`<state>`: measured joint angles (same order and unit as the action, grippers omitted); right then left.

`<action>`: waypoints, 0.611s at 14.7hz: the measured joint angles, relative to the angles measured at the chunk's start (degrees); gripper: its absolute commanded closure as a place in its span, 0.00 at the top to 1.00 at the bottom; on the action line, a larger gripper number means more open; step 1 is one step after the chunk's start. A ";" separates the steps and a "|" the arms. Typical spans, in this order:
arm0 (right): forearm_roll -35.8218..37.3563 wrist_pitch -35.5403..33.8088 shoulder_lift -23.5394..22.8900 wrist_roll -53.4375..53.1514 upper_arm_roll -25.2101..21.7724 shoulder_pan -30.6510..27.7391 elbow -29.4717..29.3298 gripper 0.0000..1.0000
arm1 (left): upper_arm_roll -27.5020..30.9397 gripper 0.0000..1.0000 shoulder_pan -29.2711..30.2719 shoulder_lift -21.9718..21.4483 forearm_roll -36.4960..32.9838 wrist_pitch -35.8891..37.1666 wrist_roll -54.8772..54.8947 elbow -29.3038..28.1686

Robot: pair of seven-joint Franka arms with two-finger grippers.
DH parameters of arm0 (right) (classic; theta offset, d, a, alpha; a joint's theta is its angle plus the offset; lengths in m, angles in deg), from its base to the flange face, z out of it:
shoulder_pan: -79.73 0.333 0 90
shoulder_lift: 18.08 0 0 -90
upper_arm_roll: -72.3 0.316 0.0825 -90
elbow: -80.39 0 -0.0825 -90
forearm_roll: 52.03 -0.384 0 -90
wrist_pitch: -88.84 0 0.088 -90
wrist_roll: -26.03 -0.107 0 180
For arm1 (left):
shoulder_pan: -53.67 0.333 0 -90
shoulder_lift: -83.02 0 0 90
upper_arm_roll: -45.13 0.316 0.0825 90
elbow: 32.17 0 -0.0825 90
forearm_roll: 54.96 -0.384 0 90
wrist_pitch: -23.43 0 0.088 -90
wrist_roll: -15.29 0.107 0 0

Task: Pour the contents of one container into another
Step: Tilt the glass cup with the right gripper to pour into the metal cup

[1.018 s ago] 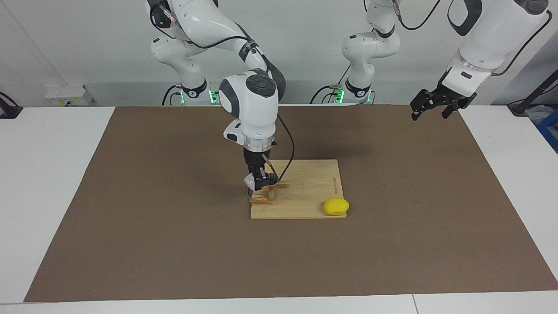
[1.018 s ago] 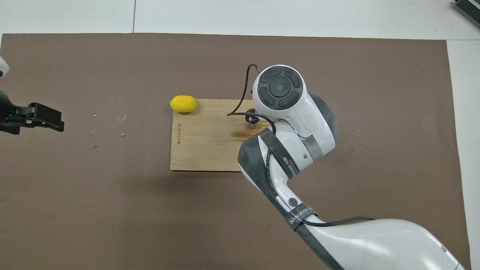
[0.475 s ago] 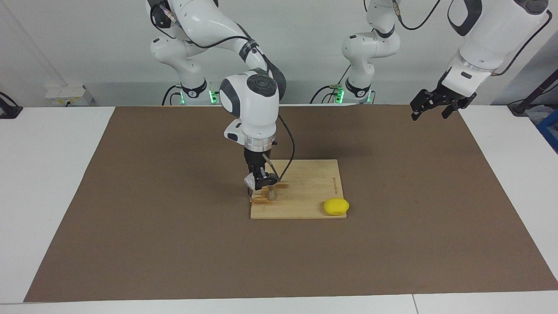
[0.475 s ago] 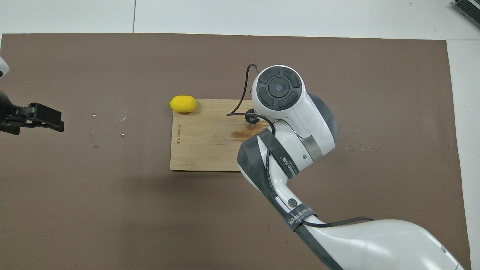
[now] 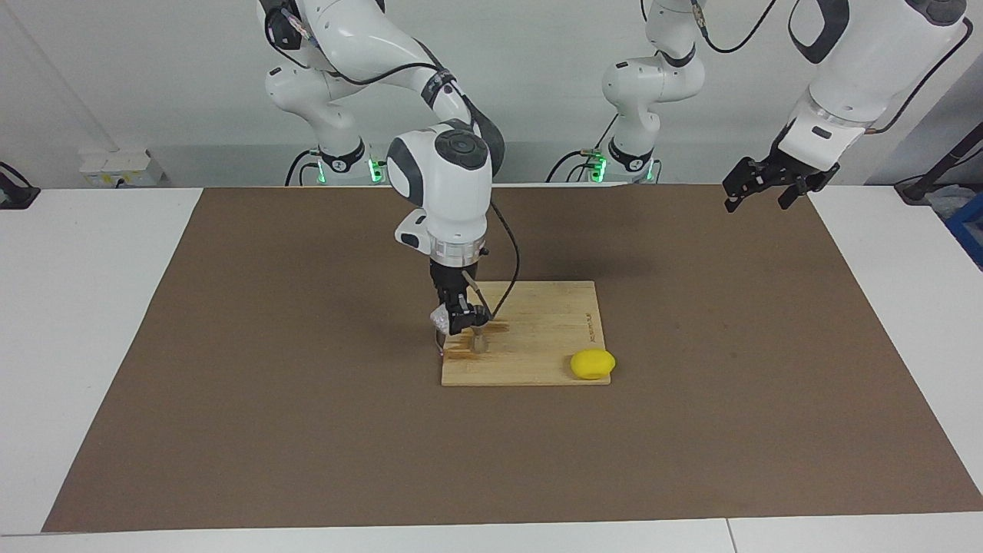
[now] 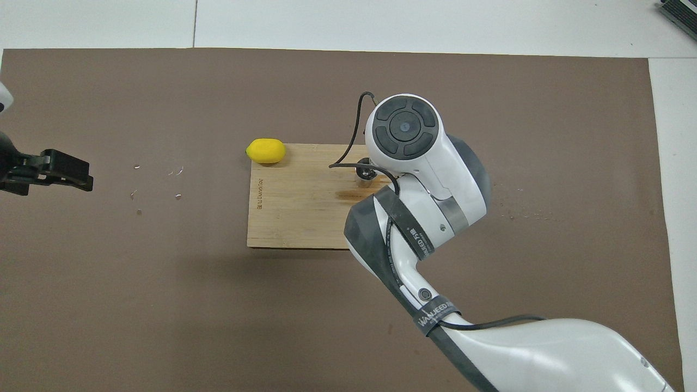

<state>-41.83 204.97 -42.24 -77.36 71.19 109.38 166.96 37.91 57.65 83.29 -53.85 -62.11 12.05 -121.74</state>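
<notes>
My right gripper (image 5: 459, 318) is shut on the small clear glass tumbler (image 5: 439, 316), which it holds tilted low over the wooden board (image 5: 537, 338). The silver metal jigger (image 5: 479, 342) stands upright on the board right beside the gripper, toward the left arm's end of the table. From overhead the jigger (image 6: 365, 175) peeks out at the edge of the right arm's wrist, which hides the tumbler. My left gripper (image 5: 756, 201) hangs open and empty, raised over the mat's edge at the left arm's end, where it waits (image 6: 81, 177).
A yellow lemon (image 5: 592, 363) lies at the board's corner farther from the robots, toward the left arm's end (image 6: 266, 151). A dark wet stain (image 5: 461, 353) marks the board (image 6: 294, 207) by the jigger. A brown mat (image 5: 269, 430) covers the table.
The right arm's wrist has not moved; the tumbler stays tilted beside the jigger. The left arm has not moved.
</notes>
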 measured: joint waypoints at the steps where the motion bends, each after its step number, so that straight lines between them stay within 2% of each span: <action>1: 0.00 -0.01 0.00 -0.13 0.00 0.00 -0.01 0.00 | 0.00 1.00 0.00 0.00 0.00 0.00 0.00 0.00; 9: -1.20 -0.04 0.00 -1.11 -0.10 -0.10 -0.62 0.00 | 0.00 1.00 0.00 -0.01 0.00 0.00 0.00 0.00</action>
<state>-43.03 204.93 -42.24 -78.47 71.09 109.29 166.34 37.91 57.65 83.28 -53.85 -62.11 12.05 -121.74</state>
